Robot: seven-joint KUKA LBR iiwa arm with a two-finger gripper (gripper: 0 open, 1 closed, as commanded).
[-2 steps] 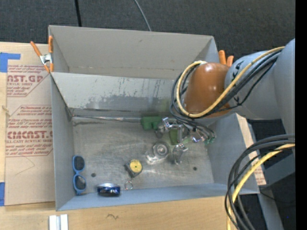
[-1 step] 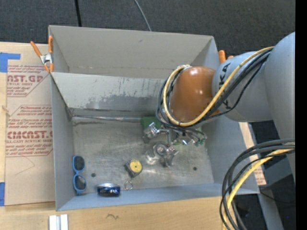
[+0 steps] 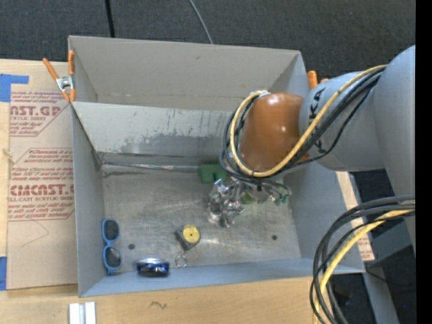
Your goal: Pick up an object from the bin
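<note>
Yellow disc (image 3: 190, 235), a loose thing that lies close to the gripper (image 3: 226, 206), sits near 6 o'clock on the floor of the bin (image 3: 182, 73), so I judge it your likeliest pick.

Nearest to you, at 7 o'clock along the front wall, lies a blue oval thing (image 3: 152, 268). The blue sunglasses (image 3: 110, 245) lie at 8 o'clock against the left wall.

Next comes the disc, lying flat and apart from both. It looks small, stiff and light, and it may slide on the metal floor. Take it across its rim, from straight above, and close gently.

The gripper hangs low over the middle of the floor, with the disc at its 7 o'clock, near but apart. I cannot tell whether it is open or closed, and I see nothing held in it.

Farther, at its 11 o'clock, a green piece (image 3: 209, 174) lies just beside it.
</note>
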